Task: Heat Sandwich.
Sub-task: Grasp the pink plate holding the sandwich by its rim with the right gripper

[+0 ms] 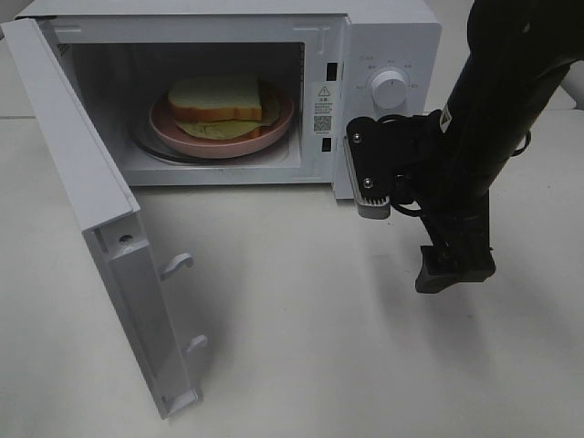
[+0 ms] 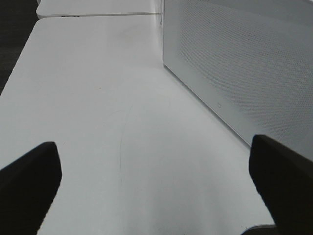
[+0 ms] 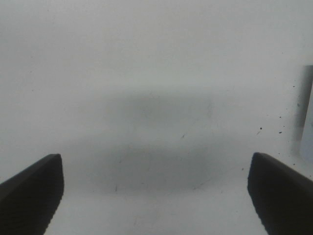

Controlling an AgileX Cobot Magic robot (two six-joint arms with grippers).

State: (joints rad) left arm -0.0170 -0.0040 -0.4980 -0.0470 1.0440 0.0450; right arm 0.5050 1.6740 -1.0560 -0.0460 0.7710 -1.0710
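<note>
White tabletop [image 1: 365,365], microwave [image 1: 392,55] at its far edge, door [image 1: 87,173] open. Inside, the sandwich [image 1: 216,99] lies on a pink plate [image 1: 228,146]. It looks soft, light and easily squashed, so take the plate rim. Left tool [image 2: 156,188] and right tool [image 3: 156,193] are spread, empty.

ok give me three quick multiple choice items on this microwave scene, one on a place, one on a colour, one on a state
1. Where is the sandwich relative to the microwave?
A) beside it
B) inside it
C) on top of it

2. What colour is the plate under the sandwich?
A) pink
B) blue
C) black

3. How is the microwave door?
A) shut
B) swung open
C) taken off

Answers:
1 B, the sandwich sits on the plate in the cavity.
2 A, a pink rim shows around the bread.
3 B, the door hangs out at the left on its hinge, leaving the cavity exposed.
</note>
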